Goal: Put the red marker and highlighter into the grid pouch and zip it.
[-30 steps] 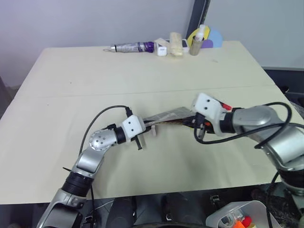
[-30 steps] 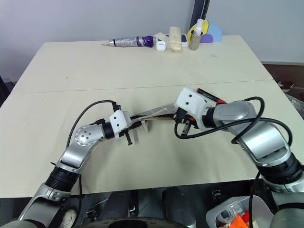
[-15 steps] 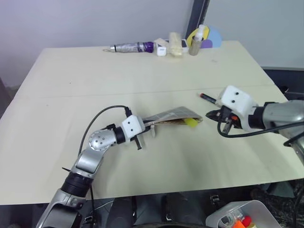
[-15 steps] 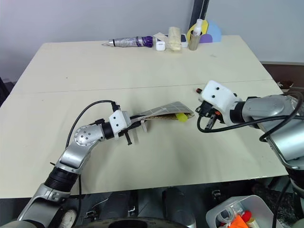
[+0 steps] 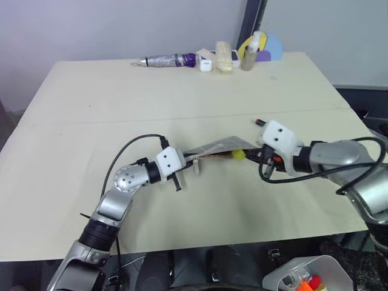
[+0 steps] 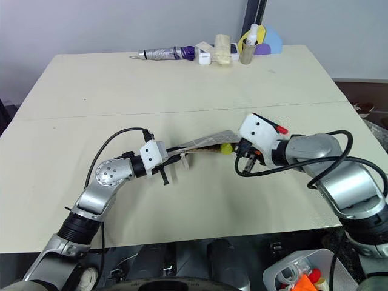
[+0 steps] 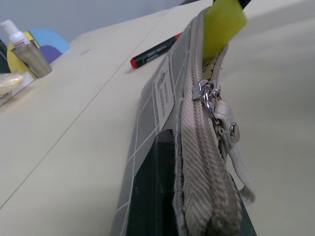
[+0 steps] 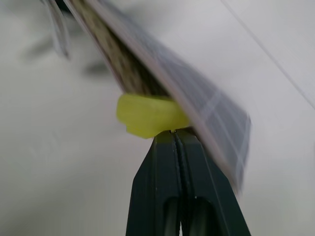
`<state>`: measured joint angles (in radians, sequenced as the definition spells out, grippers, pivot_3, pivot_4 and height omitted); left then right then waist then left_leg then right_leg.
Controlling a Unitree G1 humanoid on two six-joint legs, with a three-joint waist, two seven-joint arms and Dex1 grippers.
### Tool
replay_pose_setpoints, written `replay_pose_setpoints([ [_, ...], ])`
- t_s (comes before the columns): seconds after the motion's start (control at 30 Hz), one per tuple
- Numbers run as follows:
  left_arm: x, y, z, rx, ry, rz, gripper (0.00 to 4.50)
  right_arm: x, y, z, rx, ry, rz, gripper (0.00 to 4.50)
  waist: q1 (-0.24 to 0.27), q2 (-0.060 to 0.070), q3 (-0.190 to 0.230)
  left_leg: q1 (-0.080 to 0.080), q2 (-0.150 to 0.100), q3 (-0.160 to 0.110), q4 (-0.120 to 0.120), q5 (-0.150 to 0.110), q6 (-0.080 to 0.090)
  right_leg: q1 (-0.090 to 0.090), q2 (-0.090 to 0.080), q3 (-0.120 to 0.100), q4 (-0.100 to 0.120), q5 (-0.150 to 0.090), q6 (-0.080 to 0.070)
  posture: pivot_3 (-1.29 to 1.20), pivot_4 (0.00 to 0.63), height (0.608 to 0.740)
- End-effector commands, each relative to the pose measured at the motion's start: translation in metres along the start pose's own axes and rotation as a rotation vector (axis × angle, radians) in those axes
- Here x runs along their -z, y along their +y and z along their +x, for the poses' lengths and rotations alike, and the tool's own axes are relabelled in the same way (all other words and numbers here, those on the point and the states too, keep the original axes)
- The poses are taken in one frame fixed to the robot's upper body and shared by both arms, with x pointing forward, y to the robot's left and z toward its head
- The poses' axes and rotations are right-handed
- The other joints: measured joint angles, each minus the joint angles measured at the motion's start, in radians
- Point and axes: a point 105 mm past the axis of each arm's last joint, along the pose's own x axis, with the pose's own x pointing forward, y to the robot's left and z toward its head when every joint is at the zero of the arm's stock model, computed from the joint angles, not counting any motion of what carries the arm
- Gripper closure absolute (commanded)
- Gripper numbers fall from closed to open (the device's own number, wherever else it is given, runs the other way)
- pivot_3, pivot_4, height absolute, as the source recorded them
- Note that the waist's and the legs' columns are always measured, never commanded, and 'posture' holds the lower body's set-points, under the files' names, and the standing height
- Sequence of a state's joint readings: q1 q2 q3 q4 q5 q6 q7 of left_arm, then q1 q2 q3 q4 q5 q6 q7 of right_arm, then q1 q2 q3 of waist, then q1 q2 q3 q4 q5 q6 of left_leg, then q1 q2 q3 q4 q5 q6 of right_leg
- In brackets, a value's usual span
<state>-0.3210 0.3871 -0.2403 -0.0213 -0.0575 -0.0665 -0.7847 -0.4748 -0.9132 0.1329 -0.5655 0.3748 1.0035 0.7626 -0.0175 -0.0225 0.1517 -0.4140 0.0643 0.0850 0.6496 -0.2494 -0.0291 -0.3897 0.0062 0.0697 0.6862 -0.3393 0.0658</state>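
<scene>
— Where's the highlighter (image 6: 227,148) sitting?
— Poking out of the grid pouch (image 5: 213,148) — left fingers (image 7: 162,206) clamping the pouch mid-worktop, right fingers (image 8: 178,162) pressed together, touching the highlighter's end; red marker (image 7: 158,49) lying beyond

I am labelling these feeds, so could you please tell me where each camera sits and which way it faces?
Left and right eye views: on the head, looking forward and down at the table; both arms show.
Left wrist view: along the left gripper, shut on the grid pouch.
Right wrist view: along the shut right gripper, its tips at the highlighter.
Shared: pouch and highlighter appear everywhere.
</scene>
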Motion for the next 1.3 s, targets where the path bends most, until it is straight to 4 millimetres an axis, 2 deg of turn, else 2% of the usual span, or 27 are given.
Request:
replay_pose_setpoints([
  [0.03,-0.013,0.002,0.0,-0.008,-0.046,0.018,4.5,-0.018,0.004,0.002,-0.008,-0.051,-0.046,4.43,0.0,0.0,0.0,0.0,0.0,0.0,0.0,0.0,0.0,0.0,0.0,0.0,0.0,0.0,0.0,0.0,0.15,0.74],
  [0.2,-0.013,0.001,0.001,-0.009,-0.048,0.01,4.5,-0.032,0.022,0.015,-0.08,-0.086,-0.071,4.43,0.0,0.0,0.0,0.0,0.0,0.0,0.0,0.0,0.0,0.0,0.0,0.0,0.0,0.0,0.0,0.0,0.15,0.74],
  [0.37,-0.015,0.0,0.002,-0.012,-0.057,-0.007,4.5,-0.036,0.027,0.022,-0.089,-0.094,-0.075,4.43,0.002,0.0,0.0,0.0,0.0,0.0,0.0,0.0,0.0,0.0,0.0,0.0,0.0,0.0,0.0,0.0,0.15,0.74],
  [0.43,-0.014,0.001,0.001,-0.022,-0.052,-0.014,4.5,-0.038,0.027,0.019,-0.087,-0.106,-0.08,4.43,0.001,0.0,0.0,0.0,0.0,0.0,0.0,0.0,0.0,0.0,0.0,0.0,0.0,0.0,0.0,0.0,0.15,0.74],
  [0.5,-0.009,0.005,0.0,-0.05,-0.023,-0.002,4.5,-0.039,0.019,0.011,-0.057,-0.121,-0.086,4.43,0.001,0.0,0.0,0.0,0.0,0.0,0.0,0.0,0.0,0.0,0.0,0.0,0.0,0.0,0.0,0.0,0.15,0.74],
  [0.57,-0.002,0.019,-0.003,-0.131,0.018,0.022,4.5,-0.038,-0.003,-0.003,0.039,-0.14,-0.086,4.43,0.001,0.0,0.0,0.0,0.0,0.0,0.0,0.0,0.0,0.0,0.0,0.0,0.0,0.0,0.0,0.0,0.15,0.74],
  [0.7,0.004,0.042,-0.009,-0.269,0.058,0.015,4.5,-0.024,-0.035,-0.021,0.14,-0.133,0.016,4.43,0.002,0.0,0.0,0.0,0.0,0.0,0.001,0.0,0.0,0.0,0.0,0.0,0.0,0.0,0.0,0.0,0.15,0.74],
  [0.8,0.007,0.054,-0.011,-0.346,0.078,0.022,4.5,-0.006,-0.06,-0.028,0.239,-0.12,0.106,3.56,-0.001,0.0,0.0,0.0,0.0,0.0,0.0,0.0,0.0,0.0,0.0,0.0,0.0,0.0,0.0,0.0,0.15,0.74],
  [0.93,0.016,0.059,-0.011,-0.381,0.131,0.027,4.5,0.039,-0.102,-0.032,0.444,-0.009,0.207,1.62,0.0,0.0,0.0,0.0,0.0,0.0,0.0,0.0,0.0,0.0,0.0,0.0,0.0,0.0,0.0,0.0,0.15,0.74],
  [1.0,0.02,0.057,-0.009,-0.375,0.141,0.022,4.5,0.058,-0.116,-0.027,0.507,0.023,0.255,0.64,0.0,0.0,0.0,0.0,0.0,0.001,0.0,0.0,0.0,0.0,0.0,0.0,0.0,0.0,0.0,0.0,0.15,0.74],
  [1.17,0.021,0.054,-0.007,-0.363,0.138,0.01,4.5,0.091,-0.136,-0.017,0.569,0.052,0.324,0.64,-0.001,0.001,0.0,0.0,0.0,0.001,0.0,0.0,0.0,-0.001,0.0,0.001,0.0,0.0,0.0,0.0,0.15,0.74],
  [1.3,0.02,0.052,-0.006,-0.357,0.128,-0.009,4.5,0.105,-0.149,-0.014,0.591,0.029,0.395,0.64,-0.001,0.001,0.0,0.0,0.0,0.002,0.0,0.0,0.0,-0.001,0.0,0.001,0.0,0.0,0.0,0.0,0.15,0.74],
])
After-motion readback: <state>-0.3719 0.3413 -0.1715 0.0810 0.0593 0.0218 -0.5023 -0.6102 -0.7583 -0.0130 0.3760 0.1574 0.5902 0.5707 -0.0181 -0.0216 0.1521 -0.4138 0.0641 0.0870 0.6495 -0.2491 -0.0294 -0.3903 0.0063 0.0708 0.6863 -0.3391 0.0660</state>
